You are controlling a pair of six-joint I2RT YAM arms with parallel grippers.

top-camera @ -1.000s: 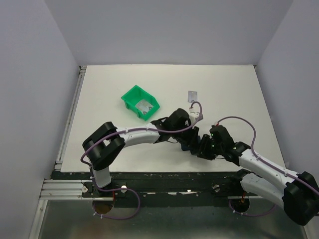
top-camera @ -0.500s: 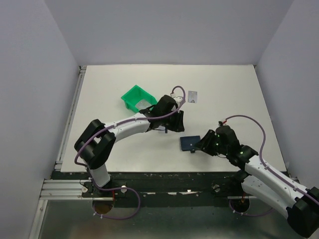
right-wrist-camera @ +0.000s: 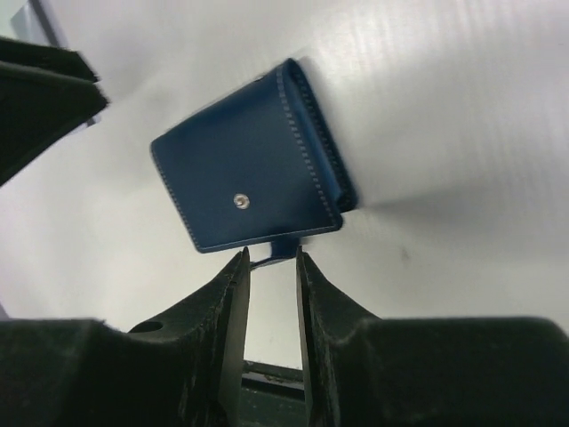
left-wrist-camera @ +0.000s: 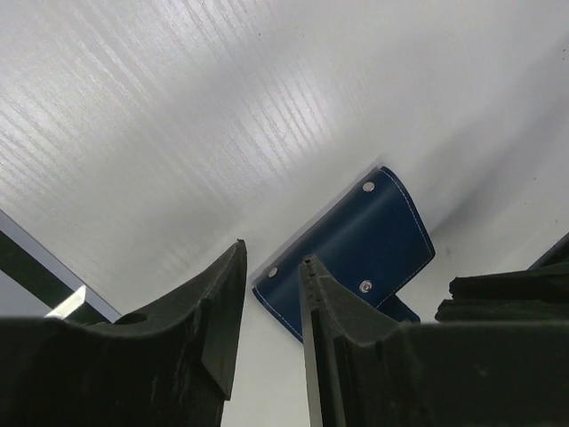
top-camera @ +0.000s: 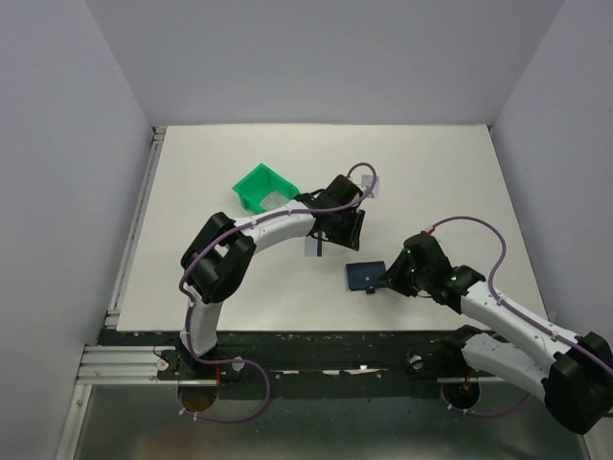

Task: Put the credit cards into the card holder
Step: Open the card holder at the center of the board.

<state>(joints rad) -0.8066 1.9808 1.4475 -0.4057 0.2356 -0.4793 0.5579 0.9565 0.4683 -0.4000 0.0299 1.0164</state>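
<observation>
Shifted: my left claw (left-wrist-camera: pixel 272 267), off the card holder (right-wrist-camera: pixel 249 178), jaws apart. Right claw (right-wrist-camera: pixel 271 258) straddled its tab (right-wrist-camera: pixel 277 249); clamp untellable. Credit cards (top-camera: pixel 314 247): none seen inserted, all remained.

**Tally of what shows**

Credit cards (top-camera: pixel 276 198): two pale ones can be counted from above. One card (top-camera: pixel 314 247) carries a dark band, and a second card (top-camera: pixel 371 187) is far back (half hidden by a cable, so that count is less sure).

Card holder (top-camera: pixel 365 276): one, navy blue. Three light studs (left-wrist-camera: pixel 369 186) show on it in the left wrist view, and one shows in the right wrist view.

Green bin (top-camera: pixel 251 184): one.

Arms: two. Each ends in one gripper, the left gripper (left-wrist-camera: pixel 272 253) and the right gripper (right-wrist-camera: pixel 271 253), with two fingers apiece, four in all.

Purple cables (top-camera: pixel 460 223): two.

Table (top-camera: pixel 211 163): one.
</observation>
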